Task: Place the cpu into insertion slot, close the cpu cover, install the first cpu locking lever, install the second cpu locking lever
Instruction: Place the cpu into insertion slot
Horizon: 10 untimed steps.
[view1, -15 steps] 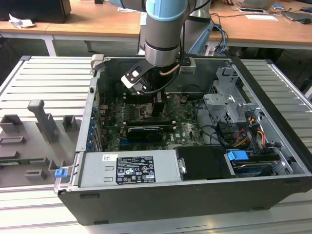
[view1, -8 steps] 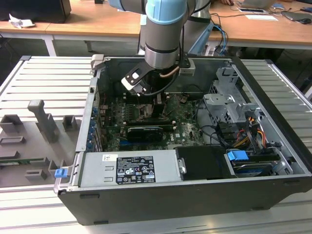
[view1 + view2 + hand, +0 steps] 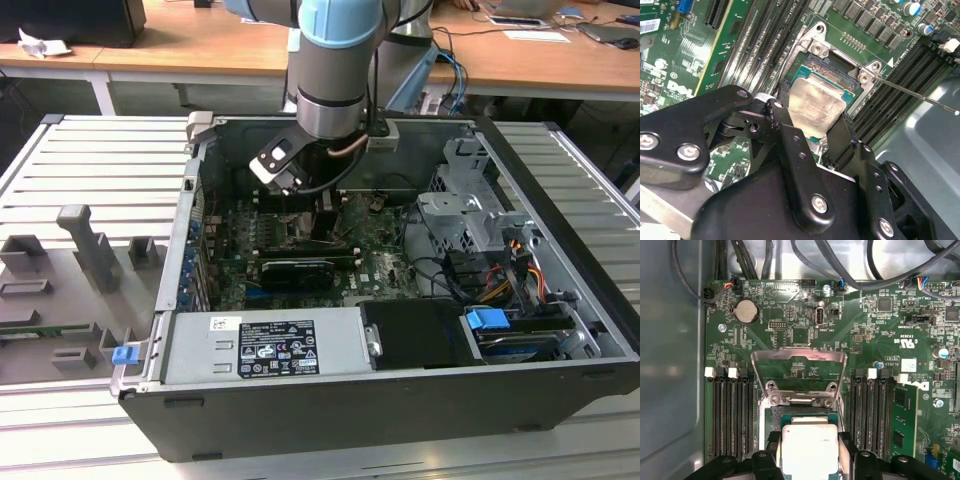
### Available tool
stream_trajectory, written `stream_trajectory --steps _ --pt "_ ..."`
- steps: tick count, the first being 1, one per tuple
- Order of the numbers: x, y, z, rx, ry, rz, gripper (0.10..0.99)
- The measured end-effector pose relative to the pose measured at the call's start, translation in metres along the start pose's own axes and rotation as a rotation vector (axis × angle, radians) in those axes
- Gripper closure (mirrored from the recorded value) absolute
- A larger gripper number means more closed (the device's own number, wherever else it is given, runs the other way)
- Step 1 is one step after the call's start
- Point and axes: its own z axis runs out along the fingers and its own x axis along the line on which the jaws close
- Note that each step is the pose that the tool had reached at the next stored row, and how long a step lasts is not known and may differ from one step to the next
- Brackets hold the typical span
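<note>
Pincer [image 3: 810, 460] clamped on 2 edges of cpu [image 3: 815, 107] — over insertion slot [image 3: 832, 67], w/ cpu cover [image 3: 799, 357] flipped open.

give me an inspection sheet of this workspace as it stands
surface: slatted metal table with an open computer case lying on it
job's things: cpu over the insertion slot, cannot tell if seated; cpu cover swung open
clutter: grey fixture blocks on the table, at the exterior view's left
grippers: gripper shut on the cpu's sides
cables: black cables past the circuit board; coloured wires inside the case
surroundings: wooden desks behind
</note>
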Motion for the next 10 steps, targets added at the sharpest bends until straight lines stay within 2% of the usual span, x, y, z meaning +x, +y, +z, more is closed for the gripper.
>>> stream_trajectory --steps 4,10 --pt "0.003 -0.0013 0.0077 -0.001 -0.0002 0.019 0.545" --pt "0.0039 -0.0019 0.0125 -0.001 -0.0007 0.027 0.545"
